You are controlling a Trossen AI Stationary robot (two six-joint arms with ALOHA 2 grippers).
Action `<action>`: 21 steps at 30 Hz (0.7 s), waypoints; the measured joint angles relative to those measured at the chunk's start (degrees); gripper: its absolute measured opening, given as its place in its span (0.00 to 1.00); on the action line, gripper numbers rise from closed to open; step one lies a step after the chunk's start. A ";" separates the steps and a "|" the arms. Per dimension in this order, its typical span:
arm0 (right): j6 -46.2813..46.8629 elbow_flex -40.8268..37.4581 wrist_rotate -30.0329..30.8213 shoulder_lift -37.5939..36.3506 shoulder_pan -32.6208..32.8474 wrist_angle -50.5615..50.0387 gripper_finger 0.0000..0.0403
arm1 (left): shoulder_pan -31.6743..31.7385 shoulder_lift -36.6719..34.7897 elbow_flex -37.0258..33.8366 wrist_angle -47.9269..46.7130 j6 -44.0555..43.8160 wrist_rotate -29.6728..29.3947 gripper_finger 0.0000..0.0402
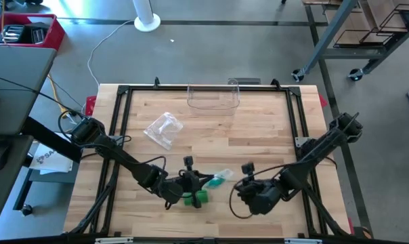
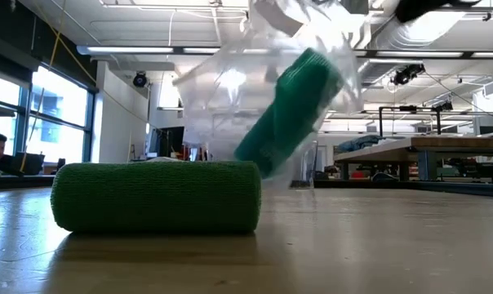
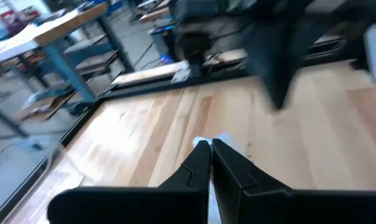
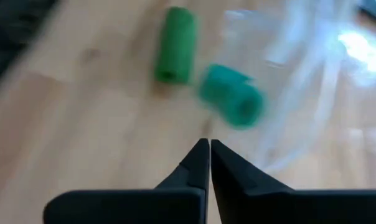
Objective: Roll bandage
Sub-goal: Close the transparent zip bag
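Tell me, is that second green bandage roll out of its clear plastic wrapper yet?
Still inside. In the low view the tilted roll shows through the clear wrapper, lifted above the table, while another roll lies bare on the wood.

Woven matt green cloth, coarse, on bandage roll (image 2: 157,196). Clear glossy plastic film, crinkled, on wrapper (image 2: 263,90). Pale smooth wood, slight sheen, on table (image 1: 259,135). Transparent glossy plastic on bin (image 1: 213,98).
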 joint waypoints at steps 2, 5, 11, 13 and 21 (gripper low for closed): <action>2.07 2.75 -5.30 -0.03 0.11 -3.28 0.00 | 0.12 0.00 0.00 -1.65 -1.56 -1.05 0.00; 4.94 4.92 -5.81 -0.04 0.08 -7.00 0.01 | 0.34 0.00 -0.02 -1.91 -2.27 -1.20 0.00; 5.61 5.04 6.14 -0.04 0.06 -5.07 0.01 | 0.34 0.00 0.00 -1.80 -2.46 -0.10 0.00; 4.18 5.00 10.82 -0.04 0.06 -0.76 0.01 | 0.34 0.00 -0.01 -1.74 -2.46 1.53 0.00; -2.74 4.98 8.92 -0.04 -1.75 13.96 0.16 | -0.23 0.00 -0.02 1.58 -0.29 3.29 0.00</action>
